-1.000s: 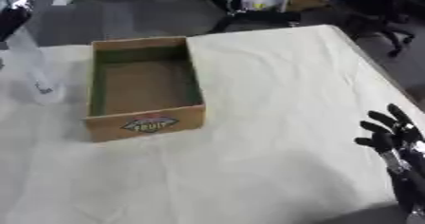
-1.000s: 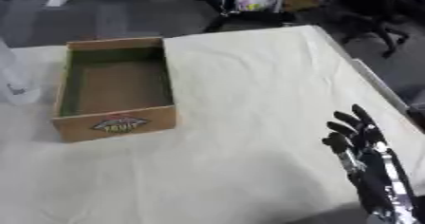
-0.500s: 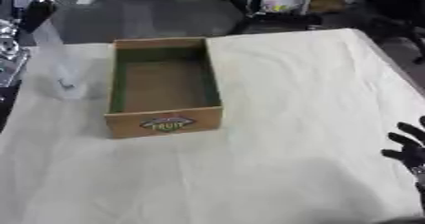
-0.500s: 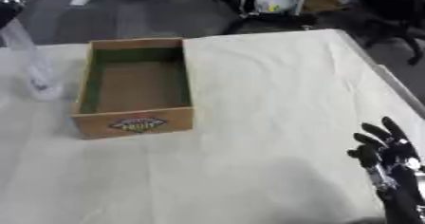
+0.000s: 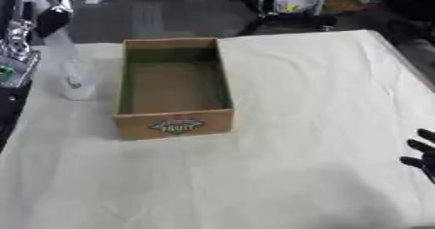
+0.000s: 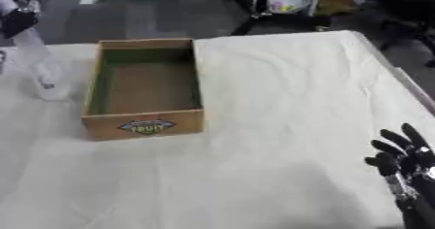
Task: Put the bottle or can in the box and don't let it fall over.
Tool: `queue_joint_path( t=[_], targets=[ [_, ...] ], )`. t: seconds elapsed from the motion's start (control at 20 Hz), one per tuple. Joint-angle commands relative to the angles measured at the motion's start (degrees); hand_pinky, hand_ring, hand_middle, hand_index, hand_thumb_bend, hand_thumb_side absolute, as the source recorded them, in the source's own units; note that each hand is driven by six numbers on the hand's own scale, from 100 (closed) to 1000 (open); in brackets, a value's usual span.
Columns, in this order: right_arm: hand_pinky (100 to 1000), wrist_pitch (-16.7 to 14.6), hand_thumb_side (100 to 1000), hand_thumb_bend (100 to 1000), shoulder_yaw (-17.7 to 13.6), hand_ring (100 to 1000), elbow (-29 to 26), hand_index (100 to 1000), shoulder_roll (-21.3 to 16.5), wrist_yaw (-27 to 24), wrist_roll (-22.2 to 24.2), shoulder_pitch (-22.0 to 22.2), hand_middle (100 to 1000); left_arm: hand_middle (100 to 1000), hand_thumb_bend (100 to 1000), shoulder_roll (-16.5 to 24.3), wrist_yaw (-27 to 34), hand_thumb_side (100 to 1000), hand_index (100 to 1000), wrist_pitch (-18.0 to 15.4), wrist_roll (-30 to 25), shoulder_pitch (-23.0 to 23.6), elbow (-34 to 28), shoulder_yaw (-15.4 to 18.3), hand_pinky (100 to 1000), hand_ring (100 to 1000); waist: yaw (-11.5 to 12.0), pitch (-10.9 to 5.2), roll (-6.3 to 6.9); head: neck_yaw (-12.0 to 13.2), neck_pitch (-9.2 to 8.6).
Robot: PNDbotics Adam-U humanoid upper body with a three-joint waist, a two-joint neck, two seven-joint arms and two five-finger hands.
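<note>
A clear bottle (image 5: 70,68) stands upright left of the box (image 5: 173,87), the left hand (image 5: 47,19) at its top, grip unclear, while the right hand (image 6: 401,155) idles, fingers (image 6: 393,138) released.

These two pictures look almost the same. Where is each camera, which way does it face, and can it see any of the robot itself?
Left eye view: in the head, looking down at the cardboard box and clear bottle; left hand upper left.
Right eye view: beside it, same downward look; right hand open at the lower right.
Shared: the white tablecloth, box, bottle, same moment.
</note>
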Motion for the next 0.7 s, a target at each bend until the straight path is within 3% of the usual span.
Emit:
queue_joint_path(
  t=[0.05,0.35,0.7],
  targets=[
    [697,-0.1,475,471,-0.2,836,-0.6,1000,-1.3,-0.3,0.1,-0.4,841,557,100,1.3,2.4,337,645,-1.5,1.2,-1.4,-1.8,0.5,527,716,-0.1,-0.77,0.16,-0.1,-0.68],
    [697,-0.1,479,465,-0.2,836,-0.6,1000,-1.3,-0.2,0.1,-0.4,841,440,100,1.0,7.2,388,547,-3.1,3.5,-1.2,-4.8,-0.2,446,609,0.2,-1.00,0.31,-0.4,-0.45],
    [698,0.0,481,463,-0.4,836,-0.7,1000,-1.2,0.0,-0.2,-0.1,841,427,100,1.0,13.5,386,537,-1.7,-0.6,-0.9,-12.2,-2.0,435,595,0.9,-1.68,0.57,-0.5,0.36]
  ],
)
